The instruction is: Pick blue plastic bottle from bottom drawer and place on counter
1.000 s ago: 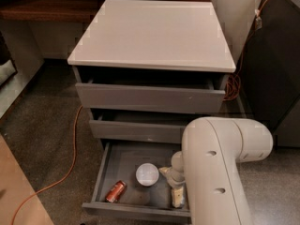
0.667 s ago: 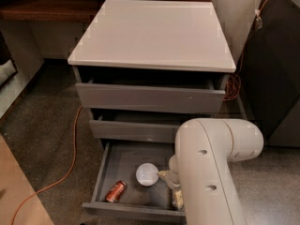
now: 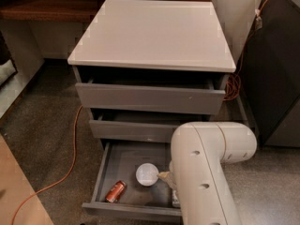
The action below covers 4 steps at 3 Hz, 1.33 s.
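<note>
The white robot arm (image 3: 206, 172) is seen nearest, filling the lower right of the frame and reaching down into the open bottom drawer (image 3: 104, 172). Most of the gripper (image 3: 167, 177) is covered by the arm; only a cream tip is seen at the arm's left edge, low over the drawer floor and just beside a white round bowl (image 3: 147, 174). Whether the gripper is open or closed cannot be told, and no held object can be seen. The blue plastic bottle cannot be made out; the right part of the drawer floor is hidden by the arm. A reddish-brown can (image 3: 115, 191) is seen lying on its side at the drawer's lower-left corner, apart from the bowl.

Above, the middle drawer (image 3: 131, 130) is pulled out a little, and the top drawer (image 3: 145, 99) is ajar by a narrow gap. The white tabletop (image 3: 152, 32) is seen over them at upper centre. An orange cable (image 3: 72, 149) is run across the grey carpet floor (image 3: 42, 135) at the left. A dark cabinet (image 3: 276, 69) is placed at the right edge. A dark brown wooden shelf (image 3: 47, 6) is seen at the upper left, behind the tabletop.
</note>
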### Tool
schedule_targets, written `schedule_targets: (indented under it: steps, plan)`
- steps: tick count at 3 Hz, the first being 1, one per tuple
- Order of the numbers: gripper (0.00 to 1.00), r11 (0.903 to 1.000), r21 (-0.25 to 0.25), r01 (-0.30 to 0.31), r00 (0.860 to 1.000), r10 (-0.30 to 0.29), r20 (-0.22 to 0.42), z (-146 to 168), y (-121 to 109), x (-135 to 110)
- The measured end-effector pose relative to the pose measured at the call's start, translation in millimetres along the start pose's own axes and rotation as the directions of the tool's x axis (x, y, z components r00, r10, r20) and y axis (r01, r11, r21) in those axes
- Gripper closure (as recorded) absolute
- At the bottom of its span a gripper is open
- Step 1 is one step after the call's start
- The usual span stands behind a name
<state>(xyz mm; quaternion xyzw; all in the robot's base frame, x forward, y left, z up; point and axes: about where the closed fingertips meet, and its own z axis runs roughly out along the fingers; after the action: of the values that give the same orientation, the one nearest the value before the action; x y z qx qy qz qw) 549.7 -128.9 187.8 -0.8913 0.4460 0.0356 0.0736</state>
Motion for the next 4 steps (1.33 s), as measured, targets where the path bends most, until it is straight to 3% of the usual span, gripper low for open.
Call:
schedule_targets:
  steps: [1,2,3,4]
  plan:
    - [0.00,0.9990,-0.014,0.043,0.999,-0.043,-0.017,9,-3,14]
    - [0.00,0.9961,-0.064,0.061,0.998,-0.063,-0.019,19,-3,31]
    - [0.00,0.9918,-0.112,0.061,0.998,-0.061,0.003,32,1,40]
    - [0.01,0.9904,-0.126,0.056,0.998,-0.052,0.031,48,2,47]
